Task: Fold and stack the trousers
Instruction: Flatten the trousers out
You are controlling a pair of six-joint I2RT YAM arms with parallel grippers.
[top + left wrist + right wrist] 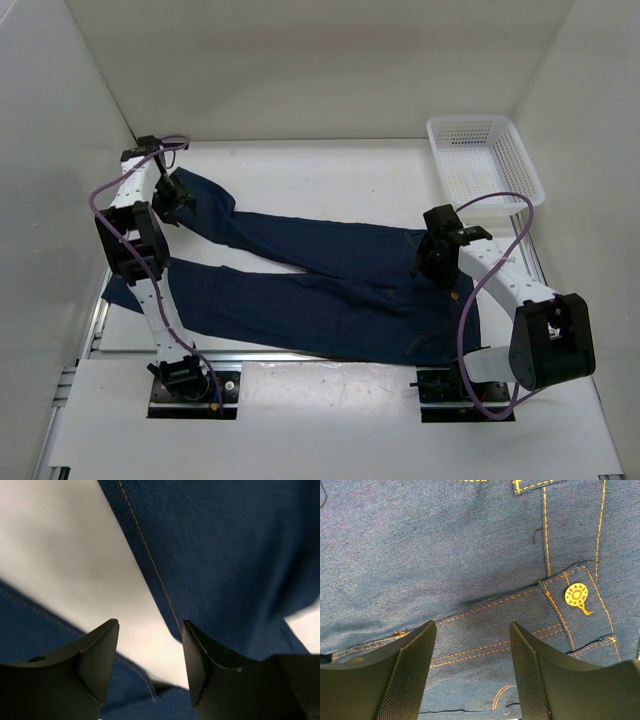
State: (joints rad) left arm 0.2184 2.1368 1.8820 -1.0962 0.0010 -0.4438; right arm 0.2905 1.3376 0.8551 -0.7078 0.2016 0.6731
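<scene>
Over trousers (330,290) leg at 9 o'clock w/ left gripper (150,630), jaws apart. Over waistband btn (576,594) at 3 w/ right gripper (472,627), likewise apart.

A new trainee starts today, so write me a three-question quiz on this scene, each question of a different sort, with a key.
1. Fill in: the left gripper and the right gripper are both ____.
2. Which gripper has the waistband button in its wrist view? A: left. B: right.
3. True or false: the trousers are already folded.

Key: 1 open, with nothing between the jaws. 2 B. 3 false, they lie spread out on the table, legs toward the left arm.
</scene>
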